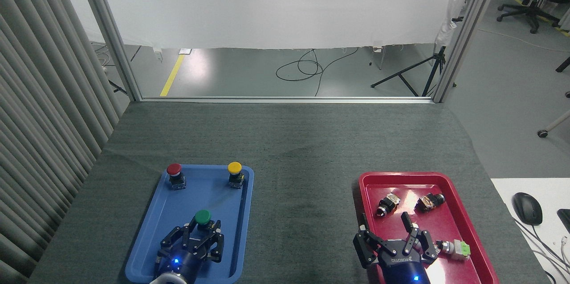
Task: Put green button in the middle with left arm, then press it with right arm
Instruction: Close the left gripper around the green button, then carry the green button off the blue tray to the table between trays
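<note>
Left end effector (200, 229), lower left of frame: fingers narrowly parted either side of the green button (203, 217), whose base is hidden, contact unclear. Button stands in the blue tray (231, 248). Right end effector (385, 227), lower right: fingers wide, empty, wrist cut off.

The only lettering to be read is on the right gripper (386, 226): small white letters across its black body, upside down from here, that look like ROBOTIQ, though they are too small to be sure of each letter. The left gripper (202, 228) shows no legible print at this angle. Nothing else carries readable text.
</note>
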`<move>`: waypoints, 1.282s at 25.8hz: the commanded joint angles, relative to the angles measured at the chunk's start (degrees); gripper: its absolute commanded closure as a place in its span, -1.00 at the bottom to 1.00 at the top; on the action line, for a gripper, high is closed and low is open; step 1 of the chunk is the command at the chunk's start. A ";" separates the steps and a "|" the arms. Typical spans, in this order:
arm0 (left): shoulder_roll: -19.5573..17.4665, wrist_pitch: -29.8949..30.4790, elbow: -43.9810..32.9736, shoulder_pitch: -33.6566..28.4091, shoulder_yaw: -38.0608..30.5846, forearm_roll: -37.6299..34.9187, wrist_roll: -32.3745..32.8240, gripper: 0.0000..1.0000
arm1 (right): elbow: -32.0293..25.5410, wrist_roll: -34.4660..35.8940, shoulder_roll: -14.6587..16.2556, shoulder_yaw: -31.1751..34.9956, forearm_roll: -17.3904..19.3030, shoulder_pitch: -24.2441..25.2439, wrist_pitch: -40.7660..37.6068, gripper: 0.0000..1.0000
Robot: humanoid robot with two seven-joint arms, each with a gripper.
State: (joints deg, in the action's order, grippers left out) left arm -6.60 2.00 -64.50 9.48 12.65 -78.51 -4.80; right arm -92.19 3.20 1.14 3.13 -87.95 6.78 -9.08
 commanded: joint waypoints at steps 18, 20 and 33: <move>14.16 7.14 7.28 14.78 14.33 -4.37 -1.96 1.00 | 0.17 0.14 2.99 0.13 0.15 -0.19 1.69 -0.98; 14.86 3.46 12.20 16.19 14.95 -5.95 -2.67 1.00 | 0.26 0.14 3.17 0.30 0.15 -0.19 1.69 -0.98; 14.68 0.81 24.42 18.74 23.47 -4.46 -4.51 1.00 | 1.75 1.02 3.43 2.06 1.03 -0.36 1.69 -0.98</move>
State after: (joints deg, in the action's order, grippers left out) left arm 8.12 2.24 -43.58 27.18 33.88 -83.01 -9.09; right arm -90.96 3.72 4.70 5.01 -87.30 6.56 -7.31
